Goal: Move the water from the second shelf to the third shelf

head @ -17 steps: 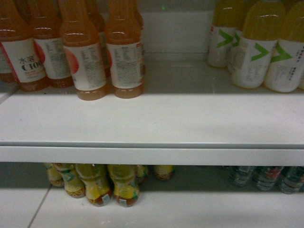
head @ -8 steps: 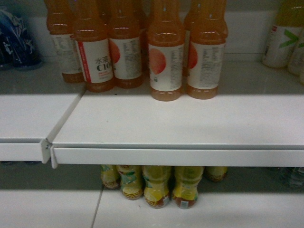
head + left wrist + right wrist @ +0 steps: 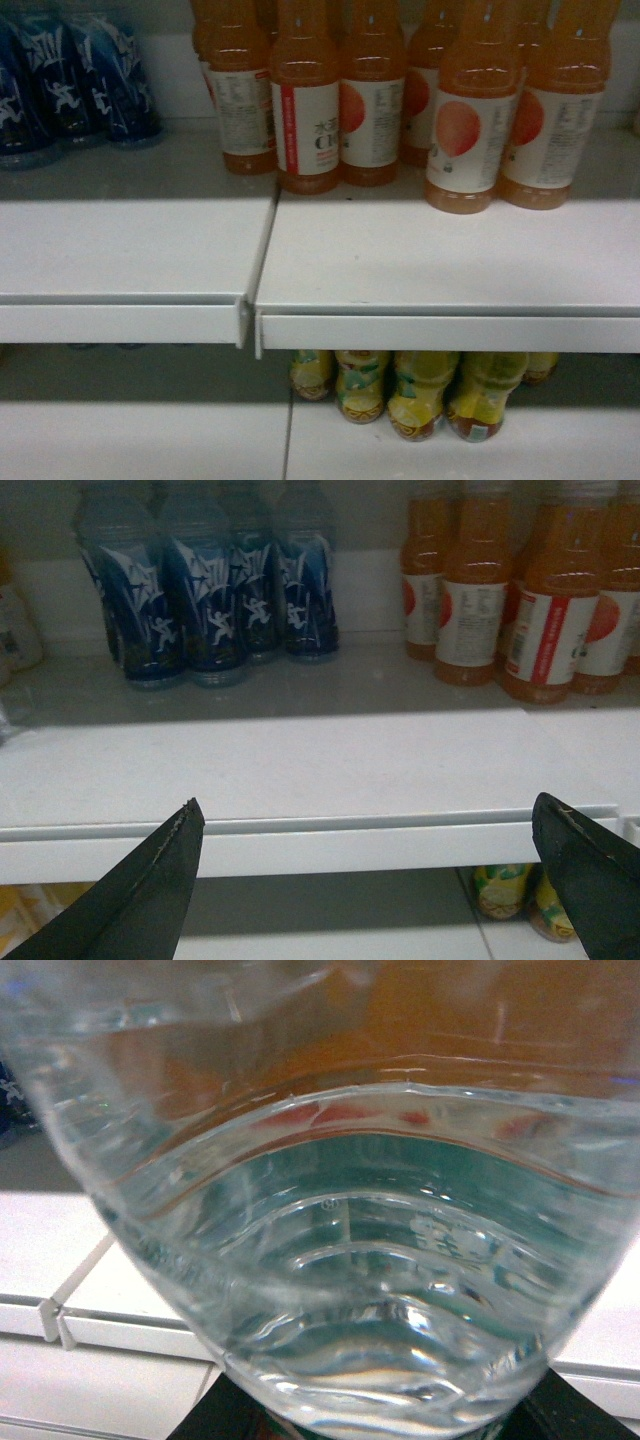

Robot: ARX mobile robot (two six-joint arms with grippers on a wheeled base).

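In the head view the scene sits further right in the frame than half a second ago: the seam [image 3: 252, 300] between the two white shelf boards, then near the left edge, now stands left of centre, and the orange drink bottles [image 3: 400, 100] fill the upper middle and right, while dark blue bottles [image 3: 70, 85] with white figures take up much more of the upper left corner. The yellow-green bottles [image 3: 420, 395] on the shelf below show at lower centre-right, shifted right as well. No gripper shows in this view. In the left wrist view, the left gripper [image 3: 370, 880] is spread wide, its two dark fingertips at the lower corners with nothing between them, before the white shelf edge [image 3: 300, 845]; blue bottles stand upper left, orange ones upper right. In the right wrist view, the water [image 3: 330, 1260], a clear ribbed bottle with a green label showing through, fills almost the whole frame right against the camera, above the dark parts of the right gripper [image 3: 370, 1425] at the bottom edge, which appears clenched on it; the shelf seam lies at lower left.
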